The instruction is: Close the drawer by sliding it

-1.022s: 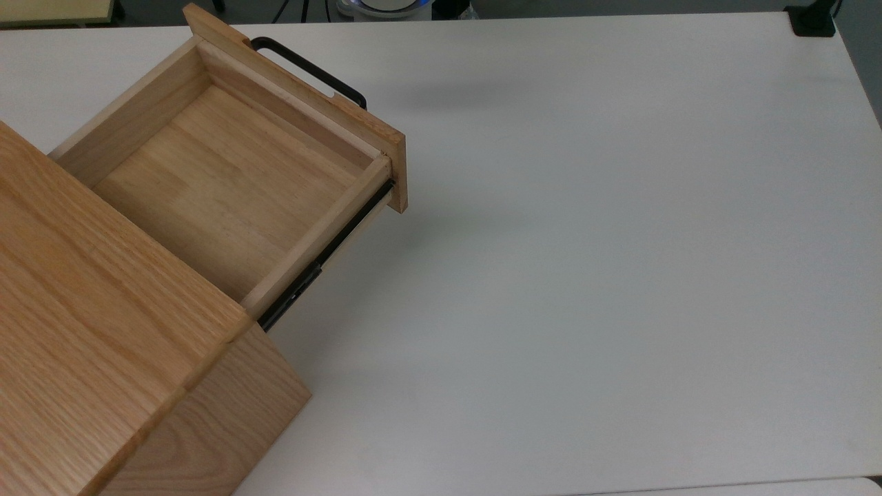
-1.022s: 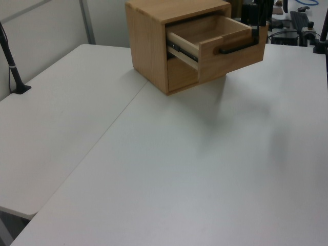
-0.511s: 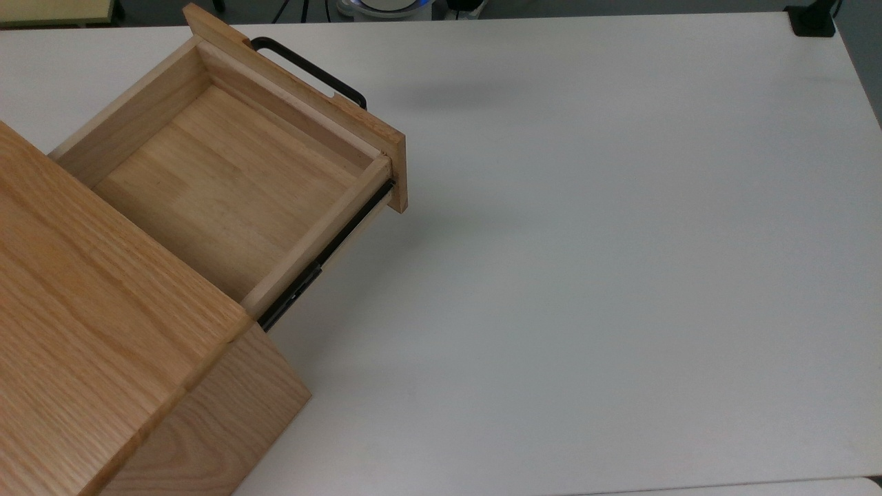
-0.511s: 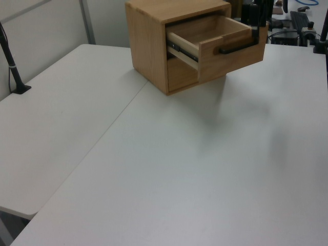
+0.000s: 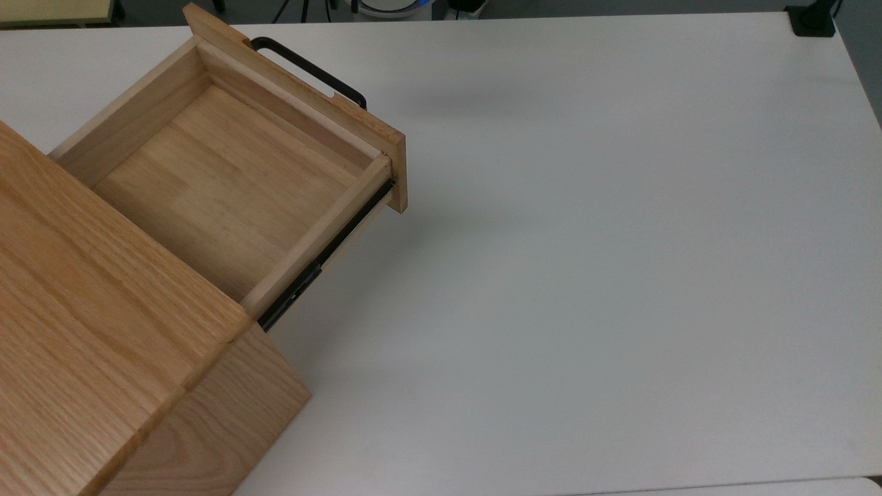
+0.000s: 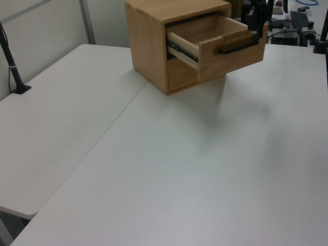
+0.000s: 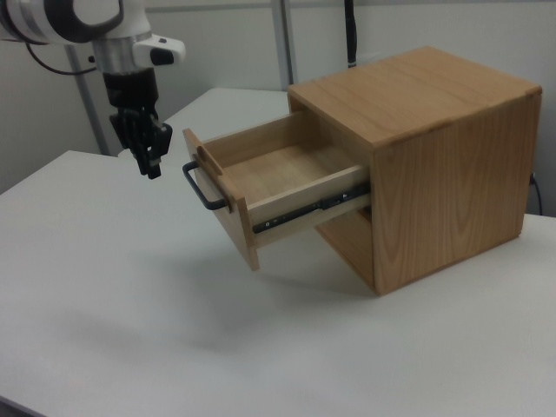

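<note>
The drawer [image 5: 207, 186] is pulled far out of the oak cabinet [image 5: 89, 331] and holds nothing. Its flat front panel carries a black bar handle [image 5: 310, 69]. In the right view the drawer [image 7: 278, 174] juts toward the right view's left, its handle [image 7: 198, 187] facing the arm. My gripper [image 7: 149, 165] hangs point-down just left of that handle and a little above it, touching nothing. In the left view the gripper [image 6: 258, 20] shows as a dark shape in front of the far end of the drawer front [image 6: 233, 51].
The cabinet [image 7: 434, 156] stands on a white table [image 5: 586, 275] with wide bare surface in front of the drawer. A black clamp post [image 6: 13, 66] stands at the left view's left table edge. Another black mount [image 5: 813, 21] sits at the top view's upper right corner.
In the left view the dark gripper shape in front of the drawer front has shifted slightly lower and closer to the handle. The drawer has not moved.
</note>
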Controlling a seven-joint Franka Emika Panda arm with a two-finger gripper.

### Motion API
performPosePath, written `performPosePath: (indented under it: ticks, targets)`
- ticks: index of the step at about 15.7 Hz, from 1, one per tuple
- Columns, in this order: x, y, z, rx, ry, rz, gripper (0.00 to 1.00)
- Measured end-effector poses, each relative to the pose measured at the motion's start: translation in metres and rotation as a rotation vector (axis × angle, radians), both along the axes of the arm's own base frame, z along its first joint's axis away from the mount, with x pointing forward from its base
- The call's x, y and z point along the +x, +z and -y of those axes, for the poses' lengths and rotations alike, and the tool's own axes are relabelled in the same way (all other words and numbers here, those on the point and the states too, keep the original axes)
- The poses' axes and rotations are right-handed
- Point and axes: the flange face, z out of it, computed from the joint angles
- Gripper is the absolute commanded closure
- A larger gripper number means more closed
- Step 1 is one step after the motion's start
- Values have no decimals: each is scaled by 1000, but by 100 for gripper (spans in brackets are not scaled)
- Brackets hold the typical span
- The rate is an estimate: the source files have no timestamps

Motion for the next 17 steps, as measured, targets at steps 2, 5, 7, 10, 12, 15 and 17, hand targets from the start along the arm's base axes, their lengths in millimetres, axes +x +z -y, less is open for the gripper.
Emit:
performPosePath:
  ticks: [2, 5, 7, 10, 12, 15, 17]
  targets:
    - [5, -9, 0, 0, -76, -15, 88]
    - [18, -19, 2, 9, -174, 7, 89]
    - [26, -29, 4, 8, -208, 11, 89]
    - [39, -43, 8, 9, -228, 24, 89]
    - [46, -52, 12, 9, -240, 22, 89]
    - [57, -60, 26, 10, -276, 45, 90]
    - [66, -60, 37, 11, -299, 91, 91]
